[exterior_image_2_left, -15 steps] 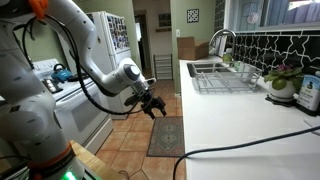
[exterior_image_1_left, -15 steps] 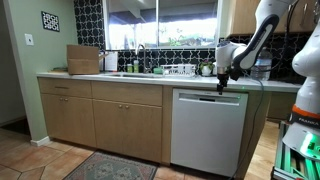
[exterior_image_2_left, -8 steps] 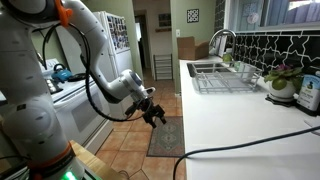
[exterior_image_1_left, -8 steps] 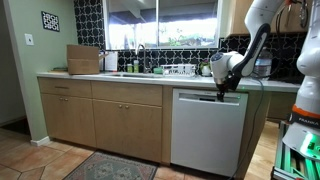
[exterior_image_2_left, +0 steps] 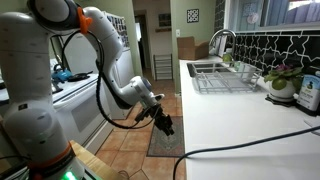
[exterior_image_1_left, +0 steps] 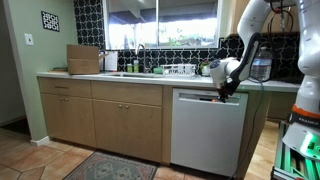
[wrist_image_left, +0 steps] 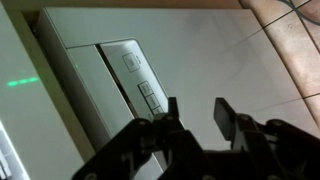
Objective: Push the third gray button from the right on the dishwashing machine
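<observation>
The dishwashing machine (exterior_image_1_left: 208, 135) stands white under the tabletop (exterior_image_1_left: 130, 78) edge. Tan cabinet doors (exterior_image_1_left: 128, 125) sit flush at its 9 o'clock, and there is open floor in front. The gripper (exterior_image_1_left: 226, 94) hangs at the machine's 1 o'clock corner, level with the control strip (exterior_image_1_left: 195, 94) along the top edge. In the wrist view the fingers (wrist_image_left: 172, 118) are spread with nothing between them, and the gray buttons (wrist_image_left: 146, 90) lie at their 11 o'clock. Since a second ago the gripper has come lower toward the strip and farther below the tabletop's lip.
</observation>
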